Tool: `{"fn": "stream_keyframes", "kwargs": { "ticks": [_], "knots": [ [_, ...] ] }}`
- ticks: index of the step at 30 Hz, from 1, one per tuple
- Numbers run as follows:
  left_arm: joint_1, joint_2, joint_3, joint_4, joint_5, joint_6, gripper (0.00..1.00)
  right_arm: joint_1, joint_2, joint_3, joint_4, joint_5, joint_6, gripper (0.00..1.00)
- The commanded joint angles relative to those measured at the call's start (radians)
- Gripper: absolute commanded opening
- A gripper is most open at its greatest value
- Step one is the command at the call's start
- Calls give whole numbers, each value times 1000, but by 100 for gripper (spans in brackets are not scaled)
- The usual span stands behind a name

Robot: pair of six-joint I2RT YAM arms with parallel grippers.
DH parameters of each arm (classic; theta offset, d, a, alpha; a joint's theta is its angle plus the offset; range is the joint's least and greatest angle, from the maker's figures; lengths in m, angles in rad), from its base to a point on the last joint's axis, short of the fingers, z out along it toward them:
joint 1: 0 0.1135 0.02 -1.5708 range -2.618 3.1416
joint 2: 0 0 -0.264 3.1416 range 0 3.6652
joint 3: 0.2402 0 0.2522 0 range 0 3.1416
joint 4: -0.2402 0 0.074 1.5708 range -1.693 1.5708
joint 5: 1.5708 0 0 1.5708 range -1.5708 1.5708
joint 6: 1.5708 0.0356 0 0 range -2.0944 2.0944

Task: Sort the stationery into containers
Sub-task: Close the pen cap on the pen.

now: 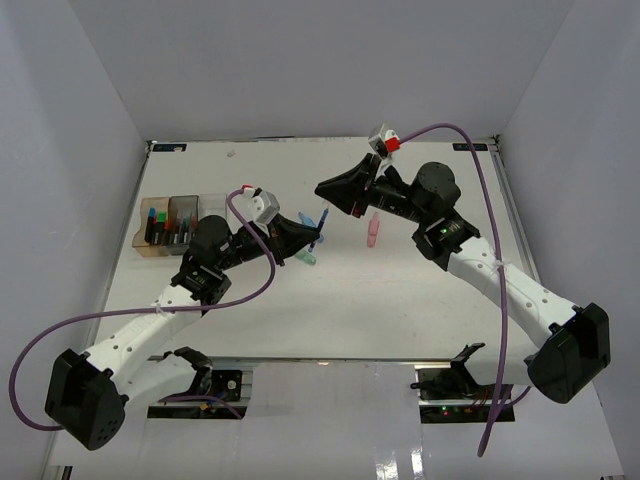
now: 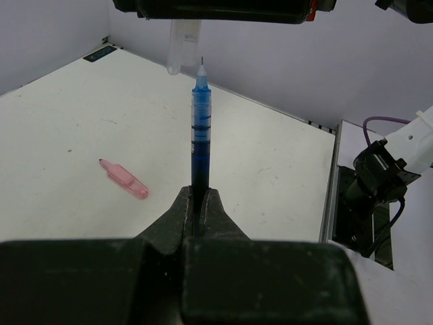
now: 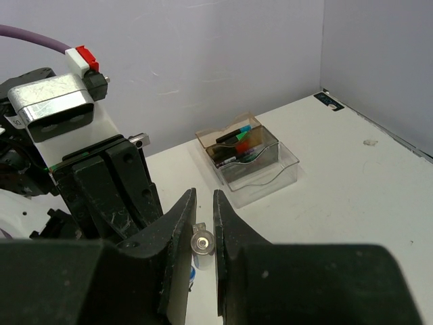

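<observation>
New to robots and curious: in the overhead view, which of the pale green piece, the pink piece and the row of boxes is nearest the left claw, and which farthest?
1. Pale green piece, right beside the left gripper, which holds a blue pen.
2. Pink piece, farther off to the right.
3. Containers, farthest, off at the left.

White arm links (image 1: pixel 130 345), black joints (image 1: pixel 85 400), purple cables (image 3: pixel 34 36); silver camera housing (image 3: pixel 51 101), red tab (image 3: pixel 86 57)
</observation>
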Motion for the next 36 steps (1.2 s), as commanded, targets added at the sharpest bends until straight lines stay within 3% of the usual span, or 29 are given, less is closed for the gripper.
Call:
{"fn": "stream_keyframes", "kwargs": {
  "ticks": [1,36],
  "knots": [
    [-3,-4,4,-5,-1,18,0,-2,-32,43,18,-14,9,8],
    [-4,-21,-7,6,5,31,0,-2,-29,8,-34,-48,6,8]
  ]
}}
